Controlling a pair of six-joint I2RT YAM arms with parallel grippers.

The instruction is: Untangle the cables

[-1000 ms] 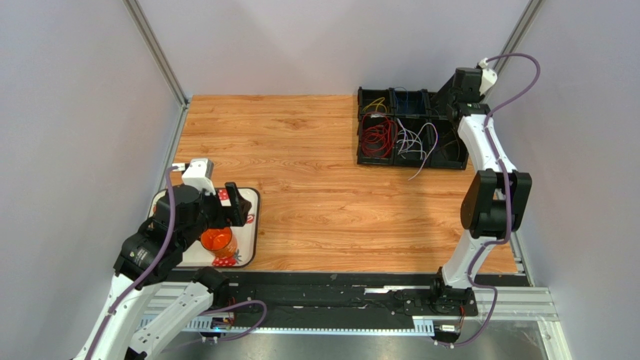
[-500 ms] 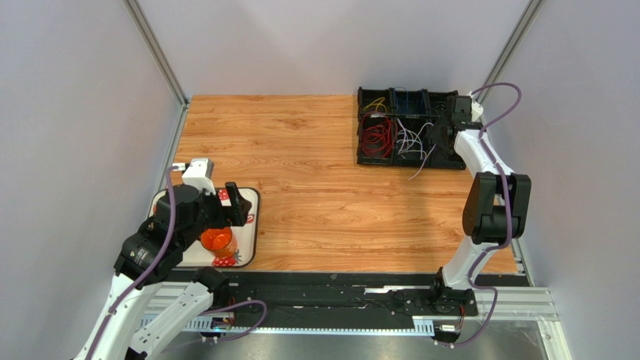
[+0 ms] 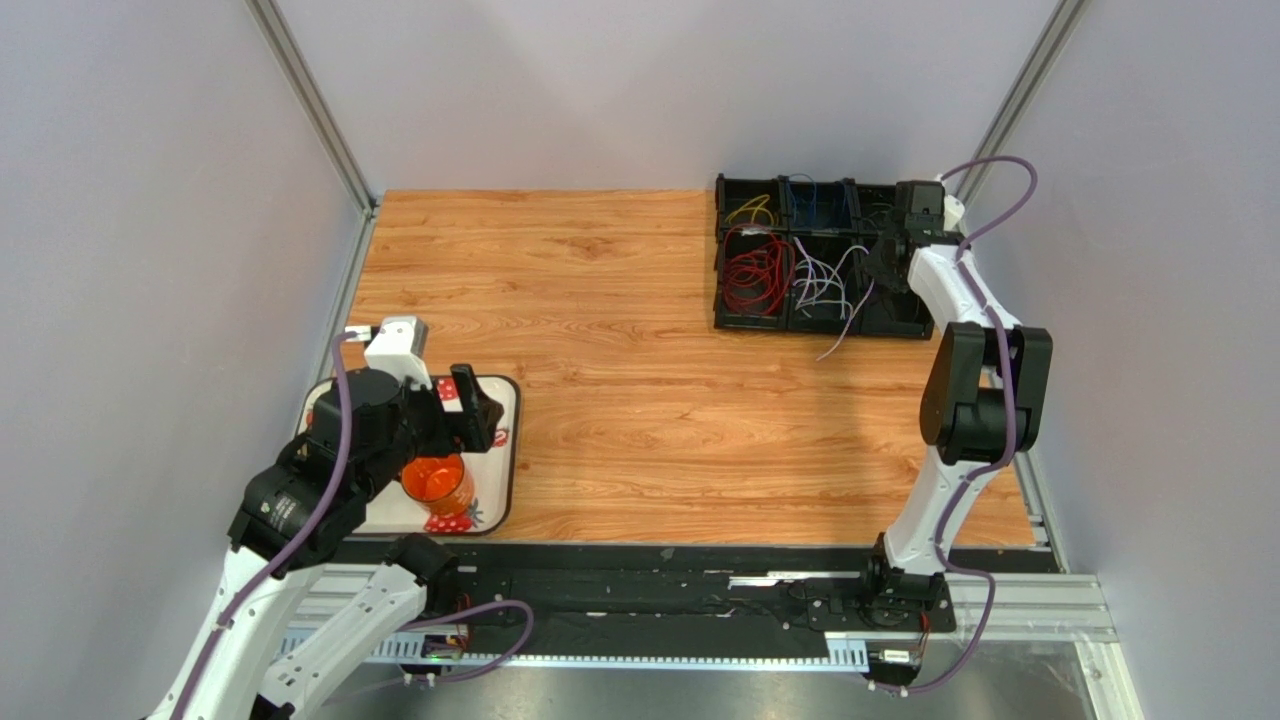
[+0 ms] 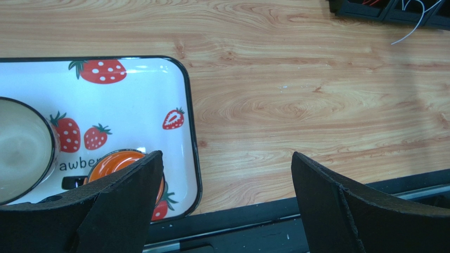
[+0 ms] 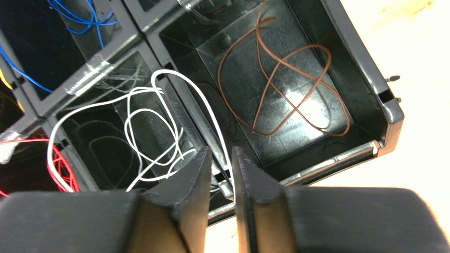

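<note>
Cables (image 3: 796, 255) sit in a black divided tray (image 3: 720, 258) at the upper right of the top view, sorted roughly by colour. Red cables (image 3: 756, 270) fill the lower left compartment. A white cable (image 5: 168, 73) lies looped in the middle one. A brown cable (image 5: 272, 71) lies alone in crossed loops in the right compartment. A blue cable (image 5: 79, 18) shows in a back compartment, upper left of the right wrist view. Yellow strands (image 3: 751, 210) lie behind the red. One pale strand (image 3: 839, 342) hangs out over the tray's near edge onto the table (image 3: 601, 330).

The right gripper (image 5: 222, 158) is down at the tray's near wall, over the divider between the white and brown compartments. Its jaws are nearly together with only a slim gap. One run of the white cable goes down into that gap. Cannot tell if it is actually pinched.

The left gripper (image 4: 226, 158) is at the lower left of the top view, well apart from the cables, jaws spread wide and holding nothing. It hangs over the right edge of a strawberry-print tray (image 4: 132, 89). An orange cup (image 4: 113, 163) stands on that tray just beside the left finger, and a pale bowl (image 4: 21, 147) is at the frame's left edge.
</note>
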